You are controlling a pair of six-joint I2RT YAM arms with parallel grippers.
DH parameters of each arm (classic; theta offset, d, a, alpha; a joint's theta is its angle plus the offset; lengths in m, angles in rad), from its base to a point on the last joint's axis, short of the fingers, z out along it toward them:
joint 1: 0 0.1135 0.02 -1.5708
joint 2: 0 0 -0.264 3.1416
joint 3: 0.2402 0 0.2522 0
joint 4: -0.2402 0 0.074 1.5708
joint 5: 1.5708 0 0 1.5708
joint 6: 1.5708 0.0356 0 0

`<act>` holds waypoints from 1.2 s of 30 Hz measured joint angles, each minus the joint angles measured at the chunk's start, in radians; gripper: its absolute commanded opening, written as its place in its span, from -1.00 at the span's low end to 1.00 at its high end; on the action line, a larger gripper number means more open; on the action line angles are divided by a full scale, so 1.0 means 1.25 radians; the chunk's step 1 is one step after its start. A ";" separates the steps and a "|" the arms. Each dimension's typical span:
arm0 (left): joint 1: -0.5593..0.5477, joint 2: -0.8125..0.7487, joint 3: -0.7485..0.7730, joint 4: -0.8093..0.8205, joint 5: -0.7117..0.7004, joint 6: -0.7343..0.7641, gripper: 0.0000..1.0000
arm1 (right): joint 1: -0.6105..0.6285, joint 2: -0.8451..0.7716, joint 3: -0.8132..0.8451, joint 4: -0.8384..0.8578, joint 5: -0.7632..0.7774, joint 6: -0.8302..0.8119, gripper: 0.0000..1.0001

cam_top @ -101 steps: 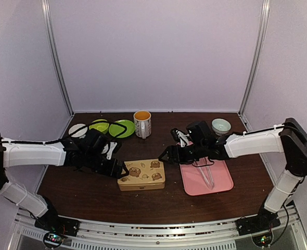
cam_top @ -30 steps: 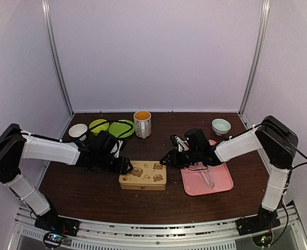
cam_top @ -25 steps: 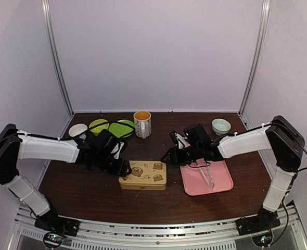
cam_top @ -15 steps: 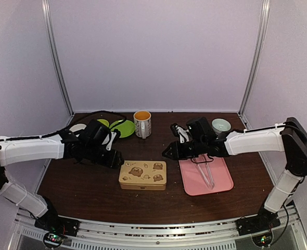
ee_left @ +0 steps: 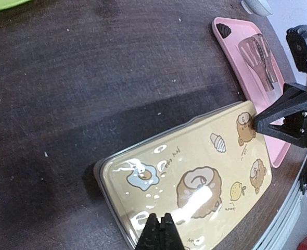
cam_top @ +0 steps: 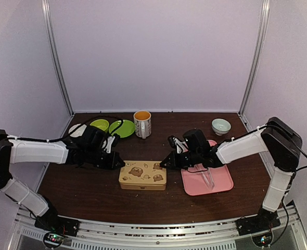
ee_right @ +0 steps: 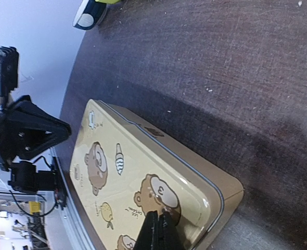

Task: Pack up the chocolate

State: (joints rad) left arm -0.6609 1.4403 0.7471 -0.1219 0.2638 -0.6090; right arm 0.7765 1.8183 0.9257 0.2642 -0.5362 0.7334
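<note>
The tan bear-printed tin [cam_top: 142, 175] lies closed on the dark table. In the left wrist view a tiny dark brown lump [ee_left: 224, 29], seemingly a chocolate, sits in the far corner of the pink tray [ee_left: 231, 62]. No other chocolate shows. My left gripper [cam_top: 121, 164] is shut and empty, with its tips [ee_left: 160, 229] over the lid's left end [ee_left: 190, 182]. My right gripper [cam_top: 164, 162] is also shut and empty. Its tips [ee_right: 161, 221] rest at the bear print on the lid's right end [ee_right: 122, 172].
Clear plastic tongs [cam_top: 206, 174] lie on the pink tray [cam_top: 221, 182] right of the tin. Along the back stand a mug [cam_top: 142, 123], two green plates [cam_top: 123, 127], a white bowl [cam_top: 76, 130] and a pale green bowl [cam_top: 220, 125].
Both grippers have gone from open to shut. Both arms have moved only a little, tips now at the tin's two ends. The tin has not moved.
</note>
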 measured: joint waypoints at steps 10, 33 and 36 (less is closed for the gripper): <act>0.029 0.035 -0.070 0.151 0.091 -0.030 -1.00 | -0.012 0.054 -0.043 0.196 -0.072 0.142 -1.00; 0.034 0.017 -0.005 0.142 0.092 -0.013 -1.00 | -0.049 0.073 -0.012 0.170 -0.041 0.148 -1.00; 0.053 0.021 -0.025 0.177 0.088 -0.020 -1.00 | -0.053 0.070 -0.012 0.168 -0.038 0.149 -1.00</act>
State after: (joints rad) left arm -0.5949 1.4670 0.7155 0.0994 0.3737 -0.6334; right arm 0.7105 1.9064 0.9108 0.4744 -0.5838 0.9192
